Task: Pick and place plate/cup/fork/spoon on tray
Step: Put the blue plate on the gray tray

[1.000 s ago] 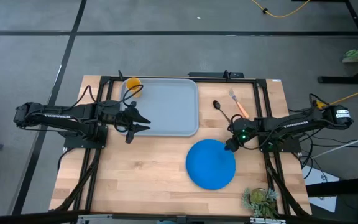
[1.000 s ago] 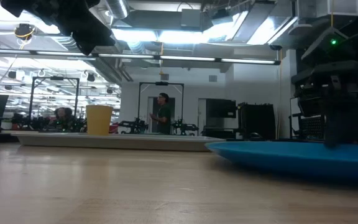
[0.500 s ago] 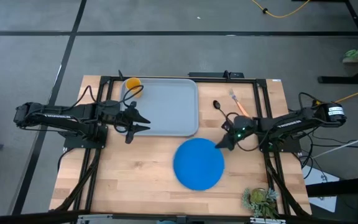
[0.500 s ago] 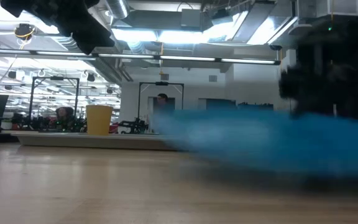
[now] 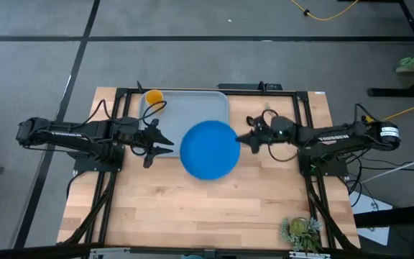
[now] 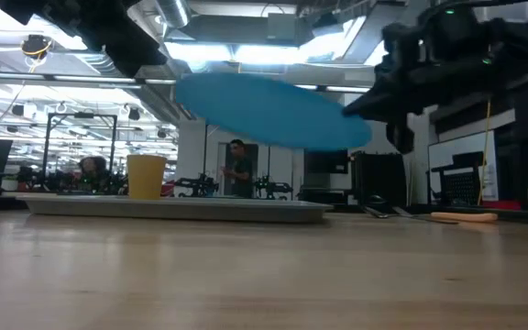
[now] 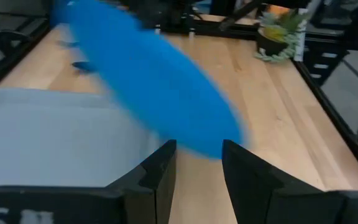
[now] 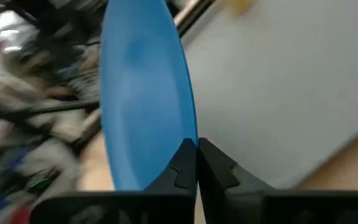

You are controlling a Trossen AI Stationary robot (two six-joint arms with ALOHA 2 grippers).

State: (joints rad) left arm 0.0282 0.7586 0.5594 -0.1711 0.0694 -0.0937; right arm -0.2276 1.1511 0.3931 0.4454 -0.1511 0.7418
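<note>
Wooden table (image 5: 164, 201) on a grey floor; open workshop hall behind it in the low view, with a person (image 6: 237, 170) standing far back.

Right gripper (image 5: 240, 139) pinched shut on the rim of the plate (image 5: 210, 149), fingers (image 8: 185, 163) closed edge-on over it in the right wrist view. Plate up in the air, clear of the table, tilted in the low view (image 6: 269, 110). From above, overlapping the near right corner of the tray (image 5: 192, 108), partly over the tray and partly over bare wood.

Left gripper (image 5: 165, 141) waiting over the left side of the tray, jaws spread apart, holding nothing; just left of the plate, not touching. Fingers (image 7: 158, 180) wide in the left wrist view, plate (image 7: 154, 78) blurred ahead of them.

Cup (image 5: 152, 96) upright in the far left corner of the tray, also seen in the low view (image 6: 146, 176).

Fork (image 6: 464, 217) lying on the table right of the tray, orange handle showing in the low view. Probably the spoon just beside it, mostly hidden under the right arm from above, too small to be sure.

Small potted plant (image 5: 299, 232) at the near right edge of the table.
</note>
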